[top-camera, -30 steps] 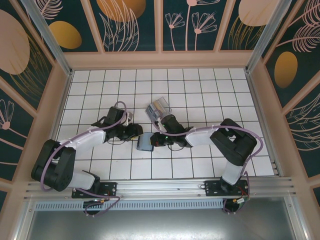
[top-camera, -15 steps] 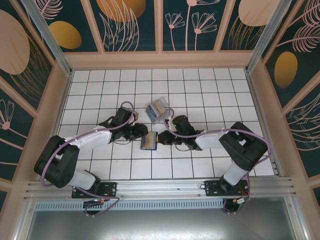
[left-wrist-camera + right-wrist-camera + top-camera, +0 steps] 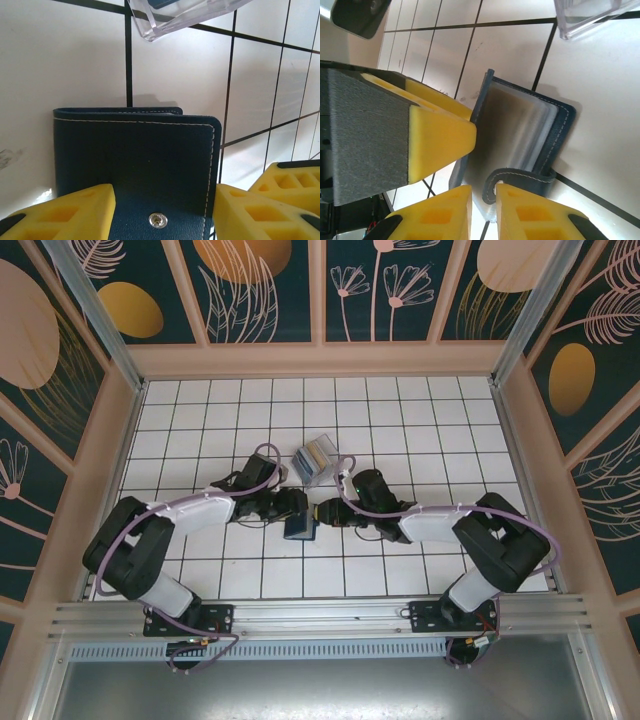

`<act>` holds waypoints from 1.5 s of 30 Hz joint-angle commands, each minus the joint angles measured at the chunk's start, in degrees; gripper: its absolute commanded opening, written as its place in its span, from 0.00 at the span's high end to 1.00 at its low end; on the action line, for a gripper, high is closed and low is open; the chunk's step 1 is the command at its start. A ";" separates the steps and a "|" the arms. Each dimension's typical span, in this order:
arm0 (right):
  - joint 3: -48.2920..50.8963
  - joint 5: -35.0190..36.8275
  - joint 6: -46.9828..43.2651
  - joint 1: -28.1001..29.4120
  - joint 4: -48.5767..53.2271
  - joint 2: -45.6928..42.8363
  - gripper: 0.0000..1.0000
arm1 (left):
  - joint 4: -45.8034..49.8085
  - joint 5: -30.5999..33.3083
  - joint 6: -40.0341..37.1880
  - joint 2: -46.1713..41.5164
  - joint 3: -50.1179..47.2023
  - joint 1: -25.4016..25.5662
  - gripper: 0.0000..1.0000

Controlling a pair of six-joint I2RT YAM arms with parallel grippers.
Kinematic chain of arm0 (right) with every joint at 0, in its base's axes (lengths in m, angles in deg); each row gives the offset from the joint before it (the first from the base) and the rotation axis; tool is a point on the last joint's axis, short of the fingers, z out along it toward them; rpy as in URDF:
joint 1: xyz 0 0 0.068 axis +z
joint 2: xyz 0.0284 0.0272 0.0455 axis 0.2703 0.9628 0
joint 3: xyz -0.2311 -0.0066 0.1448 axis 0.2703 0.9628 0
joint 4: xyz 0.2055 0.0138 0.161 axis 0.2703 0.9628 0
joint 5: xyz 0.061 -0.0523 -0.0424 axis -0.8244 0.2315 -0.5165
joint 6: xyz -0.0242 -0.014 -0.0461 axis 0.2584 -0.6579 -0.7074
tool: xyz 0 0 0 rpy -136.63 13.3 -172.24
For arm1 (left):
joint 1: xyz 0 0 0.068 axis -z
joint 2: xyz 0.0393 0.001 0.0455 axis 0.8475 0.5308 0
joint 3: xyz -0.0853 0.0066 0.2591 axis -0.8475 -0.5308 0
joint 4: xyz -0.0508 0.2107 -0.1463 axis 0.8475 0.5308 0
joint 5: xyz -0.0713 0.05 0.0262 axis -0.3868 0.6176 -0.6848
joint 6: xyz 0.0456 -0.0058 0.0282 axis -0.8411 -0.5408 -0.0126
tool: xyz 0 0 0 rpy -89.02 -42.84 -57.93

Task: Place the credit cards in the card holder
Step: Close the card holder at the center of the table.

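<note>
- Two grippers meet at the holder [image 3: 300, 528], mid table [image 3: 420, 420], near the clear rack [image 3: 308, 470] but not touching it.
- Holder: navy, folded almost shut, with grey pockets showing at its open edge in the right wrist view.
- Left gripper [image 3: 164, 188]: fingers wide, straddling the holder's cover. One tip is against the cover. Cannot tell whether it is gripping.
- Right gripper [image 3: 484, 189]: fingers narrow with a slim gap. The curled tab end sits in the gap, against one finger.
- Cards [image 3: 318, 452]: blue and beige ones slotted in the rack.
</note>
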 commanded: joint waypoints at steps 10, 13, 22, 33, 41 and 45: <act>-6.16 5.42 -3.78 2.43 12.22 -3.12 0.63 | 1.78 2.97 -1.00 4.99 1.35 0.14 0.53; -6.60 4.49 -2.89 2.63 11.22 -1.91 0.69 | 1.01 2.64 -0.79 6.12 1.16 0.14 0.55; -6.15 7.62 -2.47 3.05 9.52 0.84 0.68 | 4.05 6.16 -2.07 5.59 2.84 0.12 0.49; -7.32 10.24 -3.13 4.66 12.05 1.31 0.62 | 8.60 9.16 -2.83 -0.49 3.67 -0.69 0.45; -13.68 13.44 -5.47 6.96 17.28 5.35 0.54 | 11.39 11.74 -4.87 -3.20 1.47 -4.13 0.54; -16.69 14.10 -6.51 7.07 19.82 7.20 0.54 | 11.86 9.79 -7.93 -0.94 1.70 -4.78 0.57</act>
